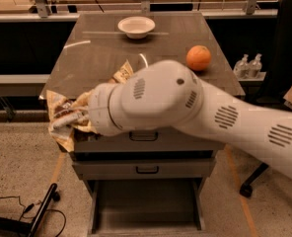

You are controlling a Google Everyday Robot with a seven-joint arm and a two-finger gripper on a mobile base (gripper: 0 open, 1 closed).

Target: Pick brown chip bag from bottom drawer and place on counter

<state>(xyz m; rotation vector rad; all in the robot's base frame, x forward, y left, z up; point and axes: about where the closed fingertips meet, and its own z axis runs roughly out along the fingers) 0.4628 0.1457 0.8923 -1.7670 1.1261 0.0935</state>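
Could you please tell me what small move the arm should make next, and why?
Probably shift inward over the counter: the gripper holds the brown chip bag at the counter's front-left corner, partly off its edge, clear of the open bottom drawer.

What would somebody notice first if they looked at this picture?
The big white robot arm fills the middle, its gripper clutching the crinkly brown chip bag at the front-left corner of the counter. Behind it, a bright orange sits on the right and a white bowl at the back.

At the counter's (101, 53) front-left corner, gripper (69, 120) largely hidden in the brown chip bag (58, 104); bottom drawer's (146, 214) front cropped.
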